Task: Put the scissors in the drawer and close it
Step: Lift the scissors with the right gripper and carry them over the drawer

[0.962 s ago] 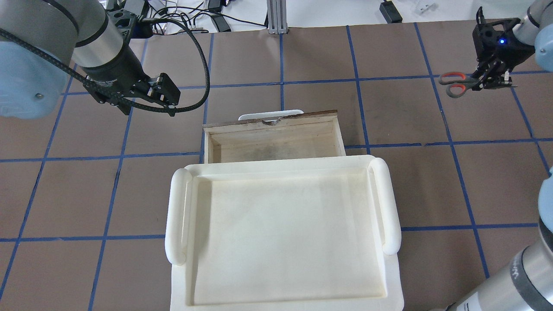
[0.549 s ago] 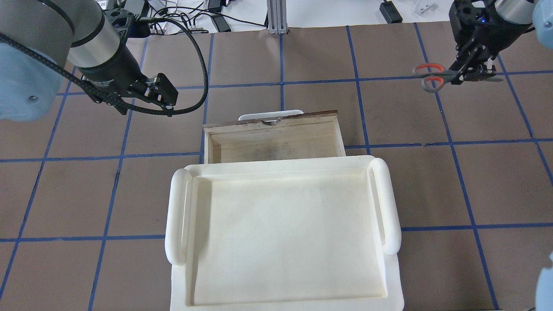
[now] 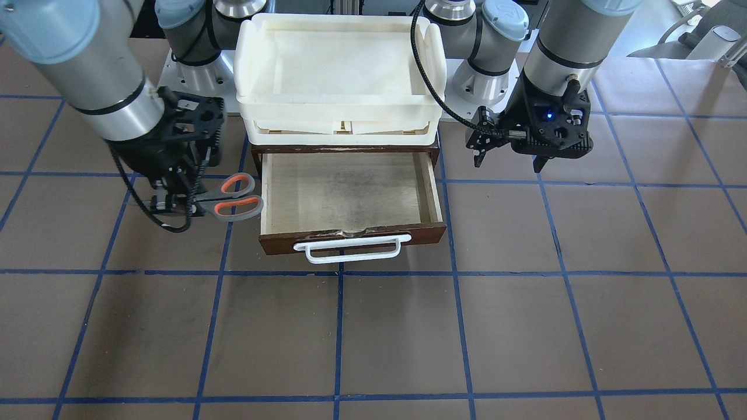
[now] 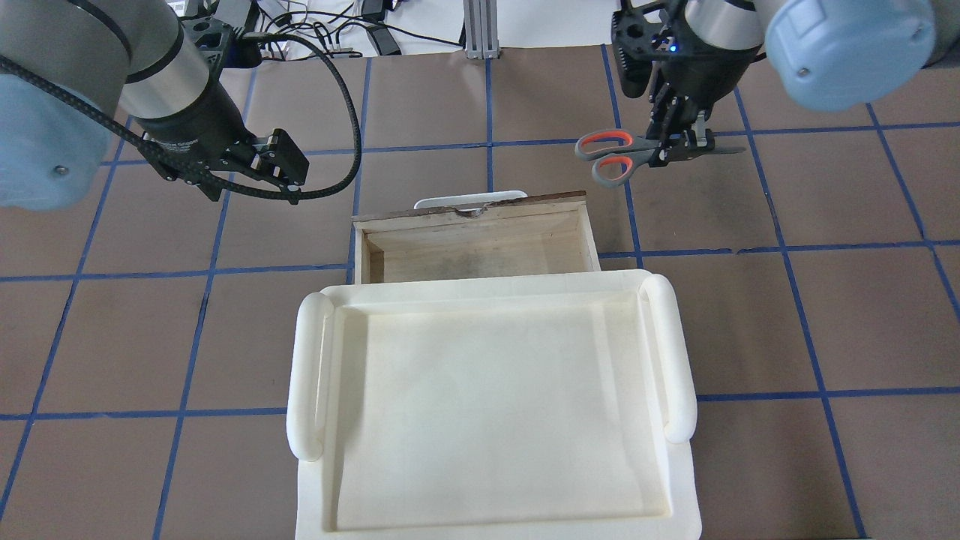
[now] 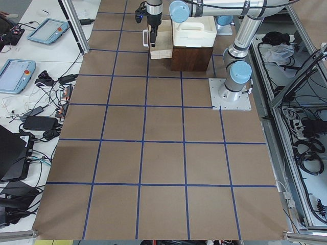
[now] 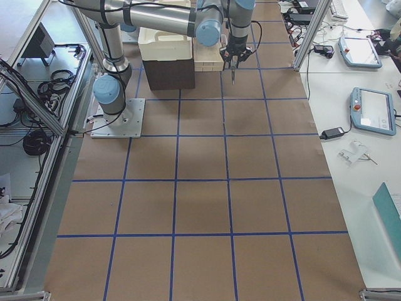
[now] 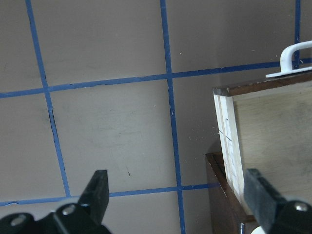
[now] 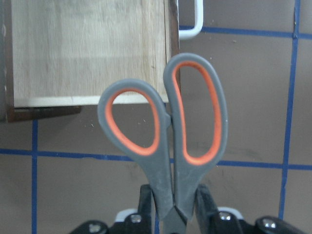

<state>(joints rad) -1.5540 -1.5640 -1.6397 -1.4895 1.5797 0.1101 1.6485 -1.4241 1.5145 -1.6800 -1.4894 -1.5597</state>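
Technician: Status of the right gripper [image 4: 677,144]?

Engineer: Fingers [image 8: 146,197] are pressed against the scissors [image 4: 611,154], pinching them just behind the handle loops, near the pivot. The grey, orange-lined loops project ahead of the fingers. The dark blades, closed together, extend out the opposite side. The scissors are off the desk [image 4: 750,337], carried by that grip alone.

Technician: Position of the drawer [image 3: 350,186]?

Engineer: It stands open, extended from a dark-brown cabinet [image 5: 191,58] beneath the stacked white trays [image 3: 338,102]. In the right wrist view its front corner lies just beyond the loops, ahead of the fingers. One end of its white handle [image 3: 350,249] shows past that corner. In the front-facing view the scissors sit beside the drawer's side wall, on the outside. Whether the loop tips overhang that wall cannot be told.

Technician: And the left gripper [image 4: 281,161]?

Engineer: Its fingers [image 7: 97,192] are spread wide, with the desk and part of the cabinet and drawer showing between them. It hovers over the desk on the far side of the drawer from the right gripper, well apart from it. In the left wrist view the drawer's side wall and front corner lie ahead of the fingers, offset toward one of them. Blue tape lines [image 7: 168,122] cross the desk ahead of the gap.
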